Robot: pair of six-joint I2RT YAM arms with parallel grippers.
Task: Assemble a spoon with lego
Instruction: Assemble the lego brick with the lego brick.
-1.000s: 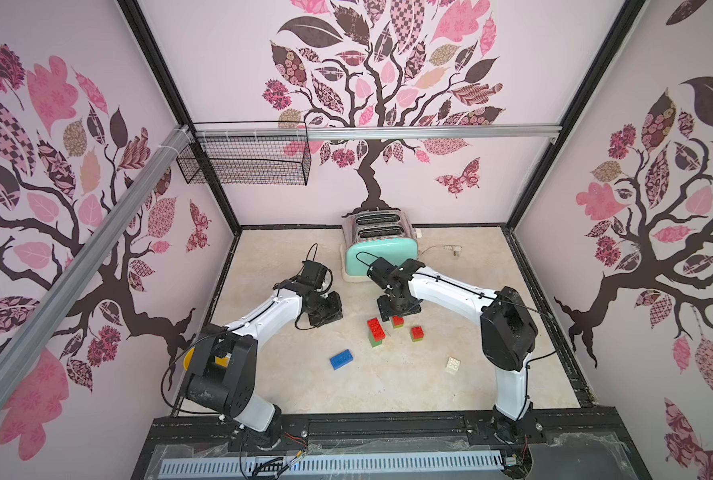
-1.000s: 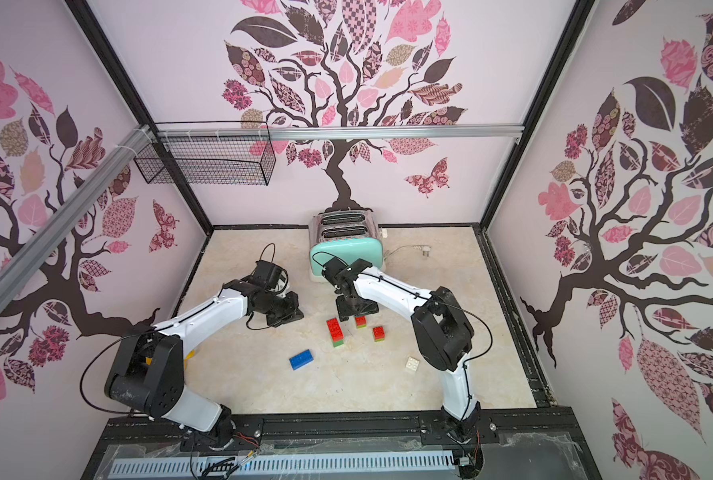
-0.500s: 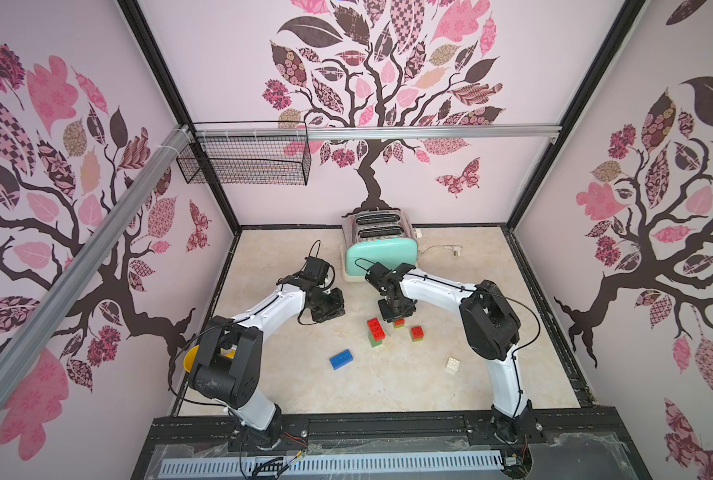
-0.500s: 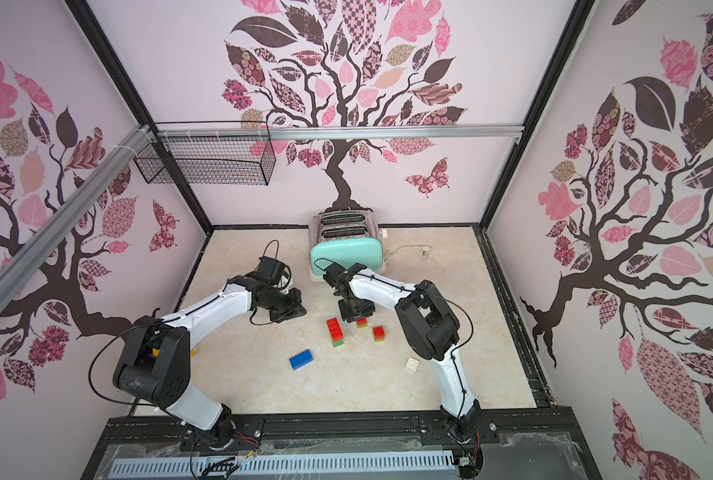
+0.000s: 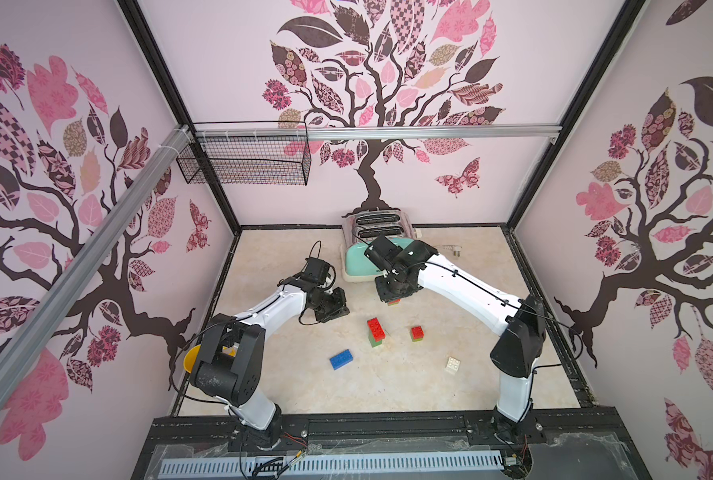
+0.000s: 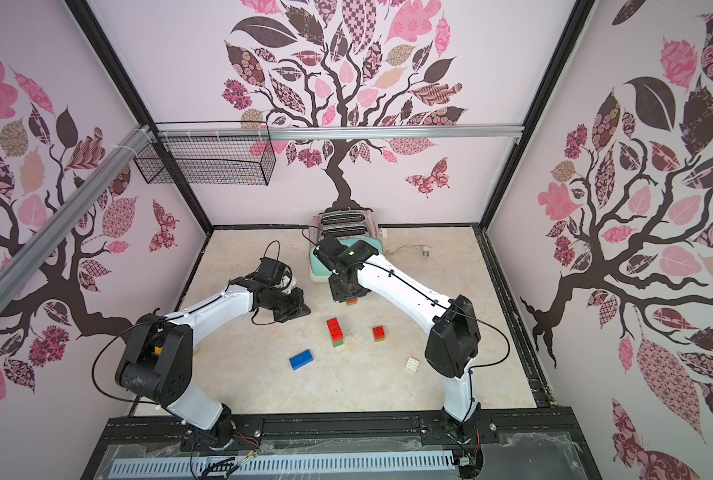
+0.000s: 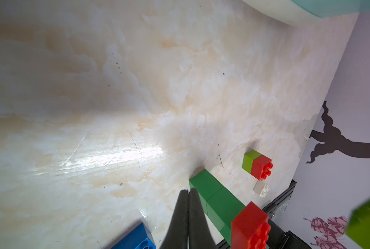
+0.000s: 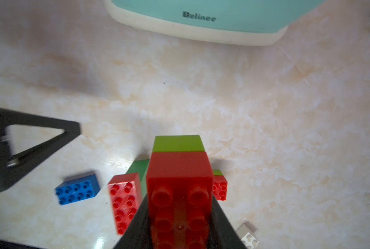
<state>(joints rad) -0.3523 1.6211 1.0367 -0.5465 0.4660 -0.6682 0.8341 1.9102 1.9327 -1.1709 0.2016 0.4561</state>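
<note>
The lego lies in separate pieces and no spoon shape is in view. My right gripper (image 5: 392, 293) (image 8: 179, 207) is shut on a red brick (image 8: 179, 179) stacked on a lime one (image 8: 177, 143), held just in front of the toaster. On the table lie a red oblong on dark green bricks (image 5: 374, 331) (image 6: 335, 331) (image 7: 218, 204), a small red-on-lime pair (image 5: 416, 333) (image 7: 257, 166), a blue oblong (image 5: 341, 359) (image 8: 77, 191) and a white brick (image 5: 453, 364) (image 6: 412, 364). My left gripper (image 5: 340, 308) (image 7: 188, 190) is shut and empty, beside the green stack.
A mint toaster (image 5: 365, 257) (image 8: 201, 19) stands at the back of the marble table, its cord and plug (image 5: 454, 249) trailing to the right. A wire basket (image 5: 244, 160) hangs on the back wall. A yellow object (image 5: 189, 360) sits behind the left arm's base.
My right gripper has closed on the red-and-lime piece and lifted it off the table towards the toaster. The left gripper has stayed shut and barely moved.
</note>
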